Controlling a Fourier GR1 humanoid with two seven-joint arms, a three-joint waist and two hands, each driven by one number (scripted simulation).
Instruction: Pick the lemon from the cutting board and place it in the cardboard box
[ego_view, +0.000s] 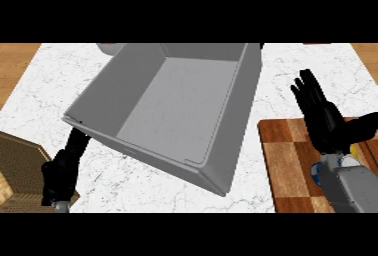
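1. We see our right hand (325, 122) held above the cutting board (291, 165) at the right, fingers straight and spread, grasping nothing.
2. A sliver of yellow, seemingly the lemon (357, 150), peeks out just beside that hand's wrist over the board.
3. Our left hand (60, 177) hangs at the near left; whether it is clenched we cannot tell.
4. A big grey box (177, 107) sits tilted at centre on the white marble counter (295, 80).

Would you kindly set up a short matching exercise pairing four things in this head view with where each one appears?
Things:
1. grey box
2. cutting board
3. right hand
4. left hand

Places:
A. lower left, beside the box's near corner
B. centre of the counter
C. right edge, under a hand
D. above the wooden board, fingers straight

Pairs: 1-B, 2-C, 3-D, 4-A
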